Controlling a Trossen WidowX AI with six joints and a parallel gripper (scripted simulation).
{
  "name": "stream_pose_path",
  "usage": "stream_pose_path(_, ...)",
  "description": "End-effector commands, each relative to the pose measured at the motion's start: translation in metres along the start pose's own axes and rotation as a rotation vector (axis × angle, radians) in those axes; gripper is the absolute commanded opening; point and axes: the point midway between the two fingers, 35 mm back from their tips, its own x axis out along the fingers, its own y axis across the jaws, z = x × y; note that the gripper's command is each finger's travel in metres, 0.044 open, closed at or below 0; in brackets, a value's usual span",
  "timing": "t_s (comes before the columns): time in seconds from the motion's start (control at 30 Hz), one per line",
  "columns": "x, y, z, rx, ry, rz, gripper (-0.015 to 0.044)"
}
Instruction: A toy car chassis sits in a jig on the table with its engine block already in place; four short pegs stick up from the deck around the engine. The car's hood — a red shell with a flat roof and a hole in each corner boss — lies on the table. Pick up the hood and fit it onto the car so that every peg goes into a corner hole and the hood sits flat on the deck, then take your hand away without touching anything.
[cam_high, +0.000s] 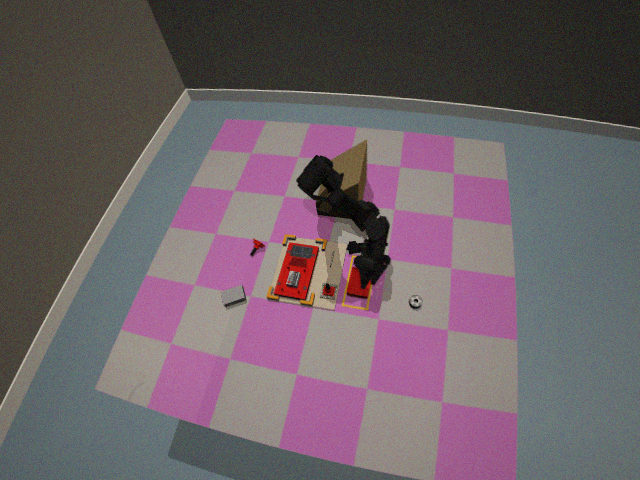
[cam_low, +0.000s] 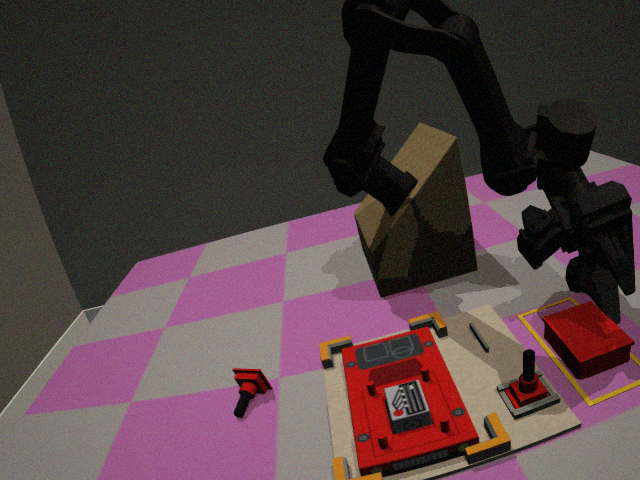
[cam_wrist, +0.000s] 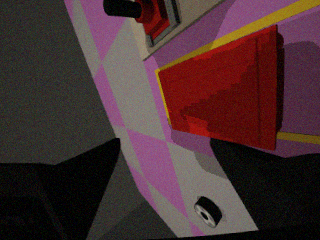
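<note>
Checkered table, red hood (cam_high: 357, 283) (cam_low: 588, 333) (cam_wrist: 225, 90) below open gripper (cam_high: 373, 273) (cam_low: 620, 304) (cam_wrist: 166, 141)

the hood's (cam_high: 357, 285) (cam_low: 588, 330) (cam_wrist: 222, 90) corner holes (all four of them) are hidden from view
</note>
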Motion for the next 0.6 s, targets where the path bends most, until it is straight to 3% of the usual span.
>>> stream_pose_path(0.0, -0.023, 0.008, -0.004, -1.006, 0.0, -0.02, 0.044)
stream_pose_path(0.57, -0.057, 0.016, -0.005, -2.233, 0.015, -0.028, 0.044)
